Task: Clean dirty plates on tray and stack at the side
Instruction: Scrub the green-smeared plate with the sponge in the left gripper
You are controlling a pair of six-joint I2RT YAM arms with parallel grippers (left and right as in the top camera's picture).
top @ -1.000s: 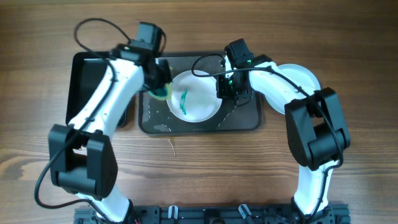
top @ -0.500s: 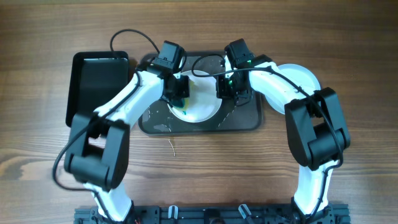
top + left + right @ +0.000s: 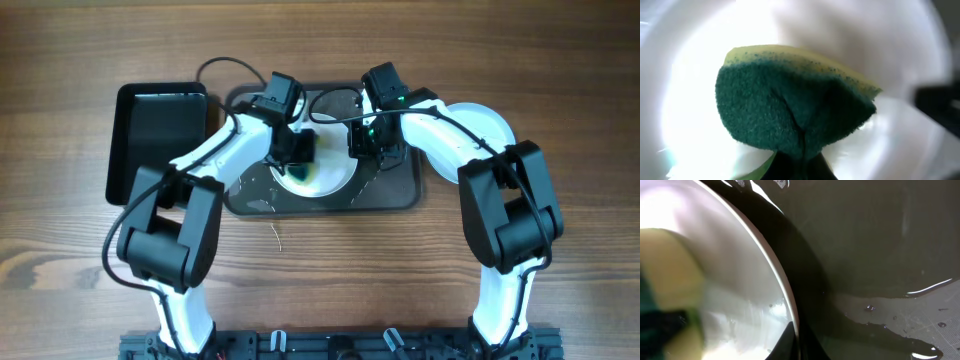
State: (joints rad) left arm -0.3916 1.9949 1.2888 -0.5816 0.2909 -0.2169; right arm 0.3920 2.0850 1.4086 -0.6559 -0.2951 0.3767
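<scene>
1. On my left wrist feed, the left gripper [image 3: 293,152] is clamped on the sponge [image 3: 790,110]. Its jaws are pinched narrow at the bottom edge of the frame, and the sponge bulges out beyond them, dark green face toward the camera and a yellow layer along the far edge.
2. The sponge is pressed onto the white plate [image 3: 335,178]. Bright white plate surface surrounds it on every side in the left wrist view.
3. From overhead, that plate lies in the middle of the tray [image 3: 390,192], with the left gripper over its left half.
4. The right gripper [image 3: 366,142] sits at the plate's right rim. On my right wrist feed I see 2 dark fingertips at the bottom edge, one on each side of the rim, so the jaws are nearly shut and grip the plate.
5. In that same feed the plate [image 3: 730,280] fills the left side, and the wet tray [image 3: 880,255] lies to the right with a film of water [image 3: 890,322] on it.
6. A 2nd plate [image 3: 490,122] rests on the table [image 3: 320,280] just right of the tray, partly under the right arm.
7. A smaller black tray [image 3: 155,135] lies just left of the main tray.
</scene>
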